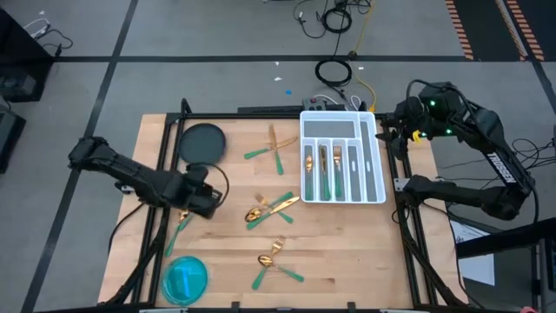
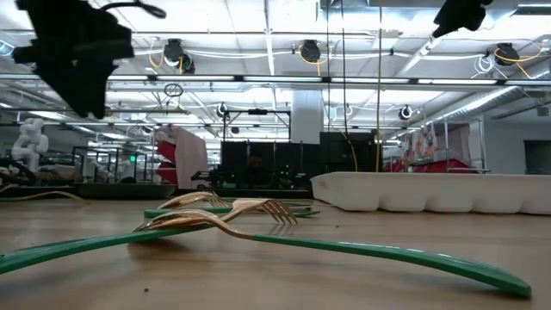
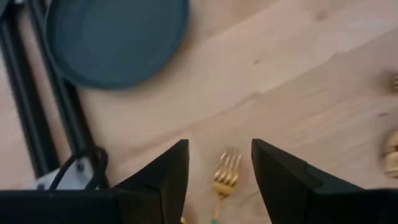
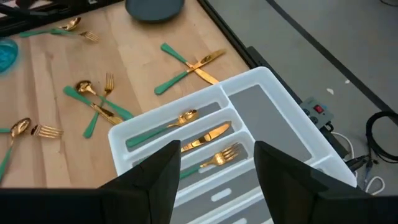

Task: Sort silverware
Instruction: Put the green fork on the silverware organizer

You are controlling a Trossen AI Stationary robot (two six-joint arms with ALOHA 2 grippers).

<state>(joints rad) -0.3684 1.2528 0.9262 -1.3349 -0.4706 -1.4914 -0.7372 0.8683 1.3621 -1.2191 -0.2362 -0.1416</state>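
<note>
Gold-headed, green-handled silverware [image 1: 274,207] lies scattered across the wooden desk [image 1: 347,252]; a spoon, knife and fork lie in the white tray [image 1: 376,178]. One fork [image 3: 226,175] lies on the desk between the spread fingers of the left claw [image 3: 220,180], near the dark plate [image 1: 201,142]. Right claw [image 4: 216,177] hangs spread above the tray.

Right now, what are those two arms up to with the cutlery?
Left gripper jaws open over a gold-headed fork on the wood table. Right gripper open above the white compartmented tray. Nothing in the way.
</note>
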